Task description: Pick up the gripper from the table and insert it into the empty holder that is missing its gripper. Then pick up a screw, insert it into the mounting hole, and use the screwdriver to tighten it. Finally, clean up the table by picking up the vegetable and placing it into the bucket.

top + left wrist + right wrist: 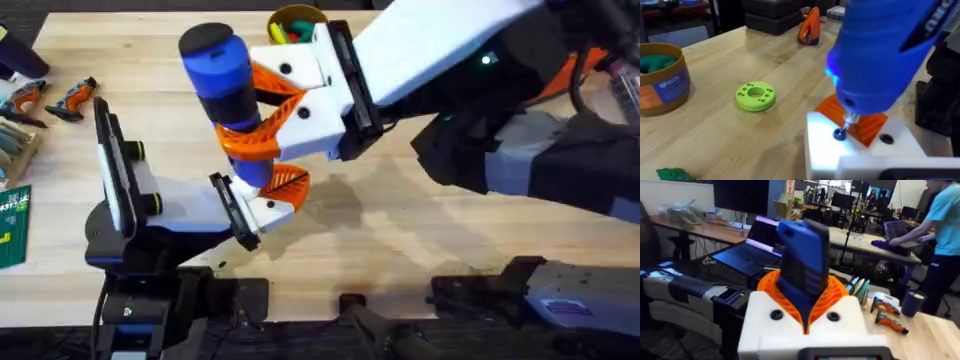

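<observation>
So we're at the screw-tightening step here. The right tool (265,115) is clamped shut on the blue screwdriver (225,75), its orange ribbed pads wrapped around the body, holding it roughly upright above the left arm's end. In the left wrist view the screwdriver's thin metal tip sits right on a small dark screw (840,134) in the white holder (840,145), with the orange gripper wedge (860,122) already seated just behind it. There's a blue glow on the driver body, so my guess is it's powered, but I can't say whether it's actually turning.

The left tool (285,190) I can't really read: white fingers with an orange pad show under the driver, but whether they're open or closed is hidden.

Cleanup isn't done yet as far as I can judge. A dark-green knobbly vegetable (675,174) is lying on the counter (740,135), well apart from the bucket (665,82), which already has something green in it. The lime-green disc (755,95) sits to the right of the bucket in the left wrist view.

Next move calls for keeping the tip centred and square on the screw head while pressing down, since a slight tilt could make it slip off.
</observation>
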